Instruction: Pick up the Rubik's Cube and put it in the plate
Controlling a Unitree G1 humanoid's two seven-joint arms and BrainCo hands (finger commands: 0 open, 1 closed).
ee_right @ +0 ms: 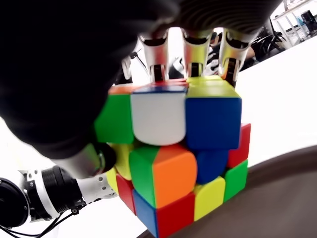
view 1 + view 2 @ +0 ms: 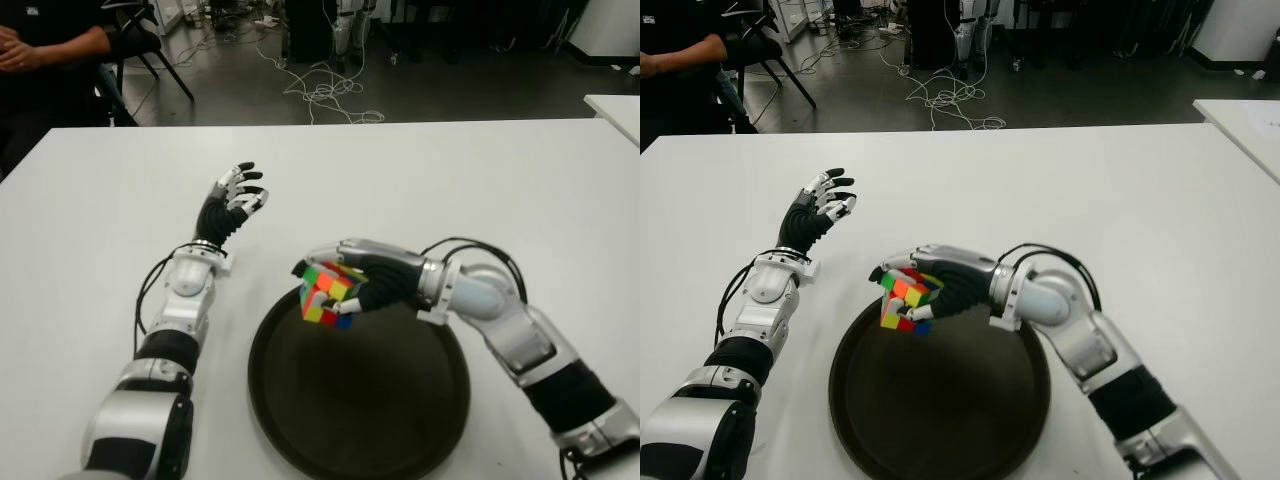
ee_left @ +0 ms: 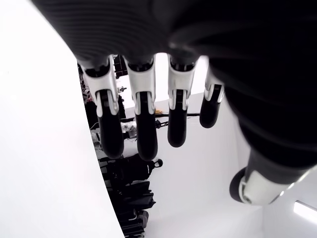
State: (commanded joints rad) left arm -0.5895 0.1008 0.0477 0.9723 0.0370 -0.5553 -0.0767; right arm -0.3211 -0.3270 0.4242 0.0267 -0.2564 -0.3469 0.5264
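One right hand (image 2: pixel 350 275) gripping Rubik's Cube (image 2: pixel 327 293), over plate (image 2: pixel 420 420) rim

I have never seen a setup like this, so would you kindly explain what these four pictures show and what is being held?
This is a humanoid robot with two arms ending in many-fingered hands. The two wide pictures come from its head cameras, looking down at a white table. The two close pictures come from cameras on each wrist. On the table lies a dark round plate. The right hand grips a Rubik's Cube over the plate's far rim; whether the cube touches the plate is unclear. The left hand is held up with fingers spread, empty, left of the plate. A person sits beyond the table's far left corner.
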